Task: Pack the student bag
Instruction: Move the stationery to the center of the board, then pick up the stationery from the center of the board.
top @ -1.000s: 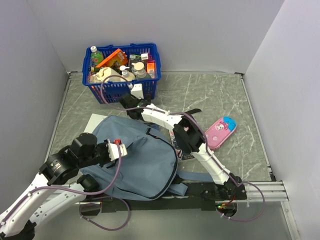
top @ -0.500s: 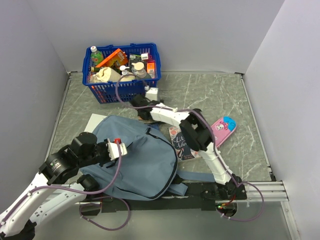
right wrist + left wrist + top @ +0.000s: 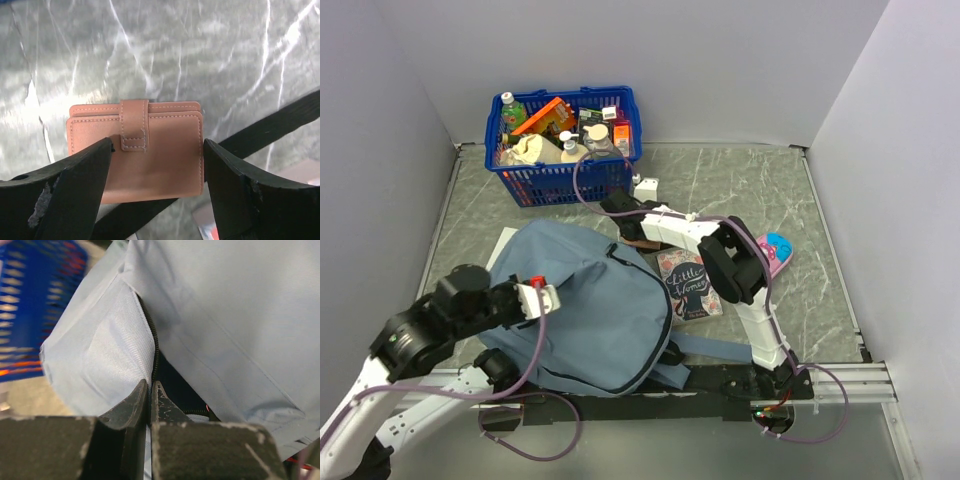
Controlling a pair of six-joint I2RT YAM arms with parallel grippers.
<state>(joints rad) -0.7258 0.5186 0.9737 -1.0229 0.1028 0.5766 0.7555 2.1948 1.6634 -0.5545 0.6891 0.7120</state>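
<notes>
The student bag (image 3: 590, 310), grey-blue with a dark zipper line, lies flat at the table's front left. My left gripper (image 3: 548, 297) is shut on the bag's fabric beside the zipper (image 3: 155, 347), where the opening shows dark inside; in the left wrist view the left gripper (image 3: 150, 386) has its fingertips pressed together. A tan leather wallet (image 3: 150, 150) lies on the marble top behind the bag. My right gripper (image 3: 157, 145) is open over the wallet, one finger at its right short side, the other above its left part; from above, the right gripper (image 3: 632, 232) covers most of the wallet (image 3: 642, 244).
A blue basket (image 3: 570, 178) full of bottles and packets stands at the back left. A "Little Women" book (image 3: 688, 285) lies right of the bag. A pink pencil case (image 3: 775, 248) shows behind the right arm. A black strap (image 3: 280, 120) runs under the wallet. White paper (image 3: 504, 245) pokes out from under the bag.
My right arm has swung right, off the bag, and come down over the wallet, uncovering the book; its jaws have narrowed. My left arm has drawn the bag's edge leftward.
</notes>
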